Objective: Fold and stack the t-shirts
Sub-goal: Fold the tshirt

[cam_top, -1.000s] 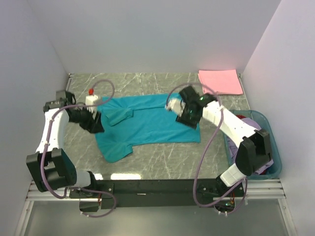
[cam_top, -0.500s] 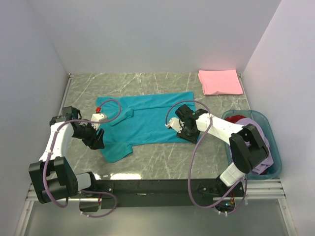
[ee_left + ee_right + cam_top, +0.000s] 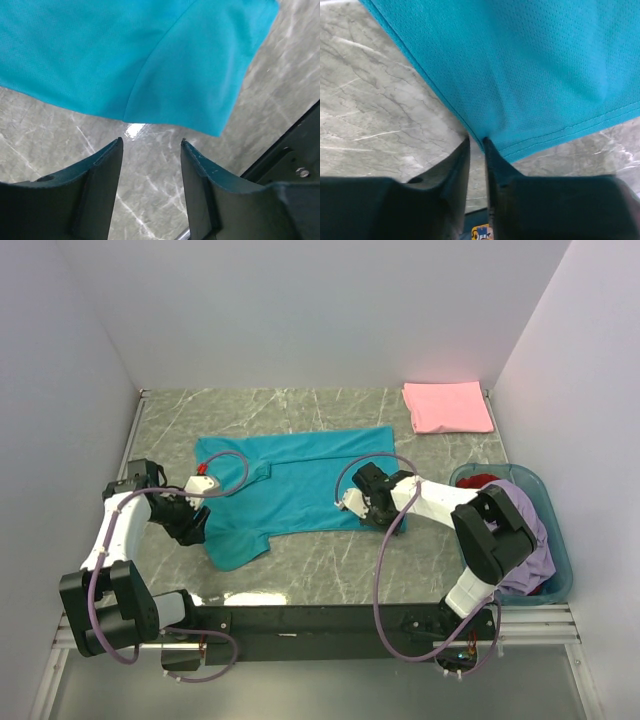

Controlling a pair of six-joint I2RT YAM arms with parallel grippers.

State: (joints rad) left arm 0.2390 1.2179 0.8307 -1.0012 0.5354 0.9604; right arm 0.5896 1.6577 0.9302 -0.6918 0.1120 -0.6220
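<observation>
A teal t-shirt (image 3: 290, 485) lies spread flat on the marble table, one sleeve pointing toward the near left. My left gripper (image 3: 192, 527) is open and empty just off that sleeve; in the left wrist view the gripper (image 3: 151, 145) is over bare marble with the sleeve (image 3: 125, 50) just ahead. My right gripper (image 3: 362, 508) is at the shirt's near right hem. In the right wrist view the gripper (image 3: 476, 141) is almost shut, pinching the hem corner of the shirt (image 3: 520, 65). A folded pink t-shirt (image 3: 448, 406) lies at the far right corner.
A teal plastic basket (image 3: 560, 550) stands at the right edge, holding a lavender shirt (image 3: 525, 530) and a red one (image 3: 482, 480). White walls close in the left, back and right. The black mounting rail (image 3: 320, 620) runs along the near edge.
Both grippers moved toward the near edge, the teal shirt still lying flat. The left gripper now stands open off the sleeve. The right gripper stays at the hem.
</observation>
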